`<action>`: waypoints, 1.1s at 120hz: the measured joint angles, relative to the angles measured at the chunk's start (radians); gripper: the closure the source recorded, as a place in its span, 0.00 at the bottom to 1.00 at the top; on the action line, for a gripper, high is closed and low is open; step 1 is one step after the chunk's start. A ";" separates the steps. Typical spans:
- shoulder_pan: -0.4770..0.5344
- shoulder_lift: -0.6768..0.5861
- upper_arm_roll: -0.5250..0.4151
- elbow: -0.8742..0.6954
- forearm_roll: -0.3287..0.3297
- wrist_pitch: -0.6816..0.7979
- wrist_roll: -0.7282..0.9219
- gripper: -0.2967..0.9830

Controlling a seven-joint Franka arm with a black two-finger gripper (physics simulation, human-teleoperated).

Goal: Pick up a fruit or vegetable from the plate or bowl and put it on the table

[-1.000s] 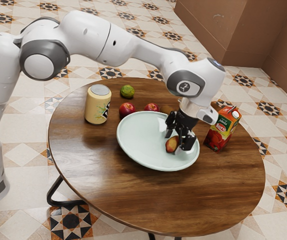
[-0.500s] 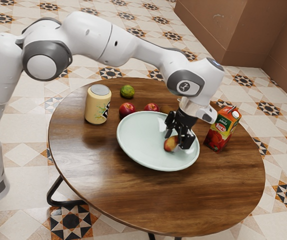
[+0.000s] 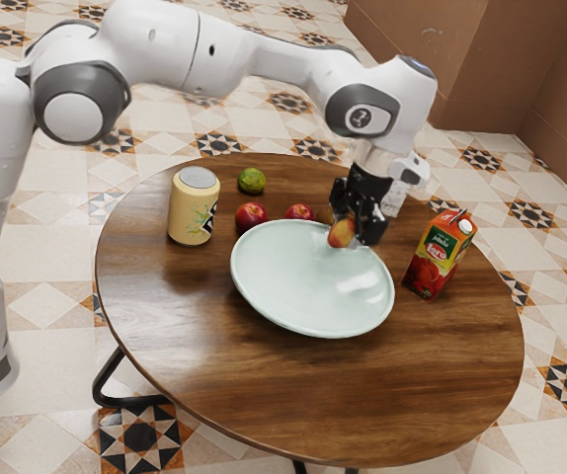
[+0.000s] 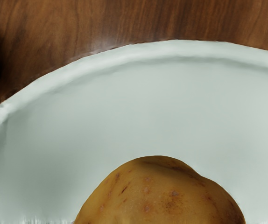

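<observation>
My gripper (image 3: 356, 229) is above the far part of the pale green plate (image 3: 308, 286), shut on a red-and-yellow fruit (image 3: 340, 233). The fruit hangs clear of the plate's surface, between the black fingers. In the wrist view the held fruit (image 4: 159, 196) looks brownish yellow with dark specks, and the plate (image 4: 138, 102) lies beneath it. Nothing else rests on the visible part of the plate.
On the wooden table (image 3: 353, 395) stand a yellow can (image 3: 193, 207) and a red juice carton (image 3: 439, 257). Two red fruits (image 3: 251, 217) (image 3: 299, 212) and a green fruit (image 3: 252, 180) lie beyond the plate. A brown round thing is partly hidden near the gripper.
My gripper has risen from the plate with the fruit held in it, and has shifted slightly toward the plate's far edge. The plate and the things on the table have stayed put.
</observation>
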 joint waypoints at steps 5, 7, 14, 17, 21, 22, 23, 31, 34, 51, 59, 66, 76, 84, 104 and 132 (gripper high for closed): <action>0.010 -0.007 0.026 0.040 0.000 -0.023 0.005 0.59; 0.019 -0.009 0.032 0.055 0.000 -0.033 0.007 0.58; 0.064 -0.010 0.043 0.109 -0.002 -0.067 0.017 0.58; 0.090 -0.007 0.044 0.132 -0.003 -0.081 0.021 0.58; 0.137 -0.004 0.044 0.155 -0.012 -0.099 0.029 0.58; 0.149 -0.003 0.044 0.159 -0.014 -0.103 0.031 0.58; 0.160 -0.003 0.044 0.162 -0.017 -0.107 0.033 0.58; 0.226 0.005 0.043 0.186 -0.032 -0.135 0.048 0.58; 0.242 0.010 0.042 0.190 -0.038 -0.144 0.053 0.58; 0.282 0.039 0.042 0.195 -0.063 -0.176 0.080 0.58; 0.321 0.044 0.042 0.195 -0.071 -0.185 0.091 0.58; 0.346 0.045 0.042 0.196 -0.078 -0.192 0.100 0.58; 0.357 0.045 0.042 0.195 -0.083 -0.200 0.112 0.58; 0.372 0.046 0.042 0.195 -0.086 -0.205 0.120 0.58; 0.412 0.052 0.040 0.197 -0.089 -0.213 0.139 0.58; 0.449 0.146 -0.035 0.275 -0.090 -0.219 0.159 0.58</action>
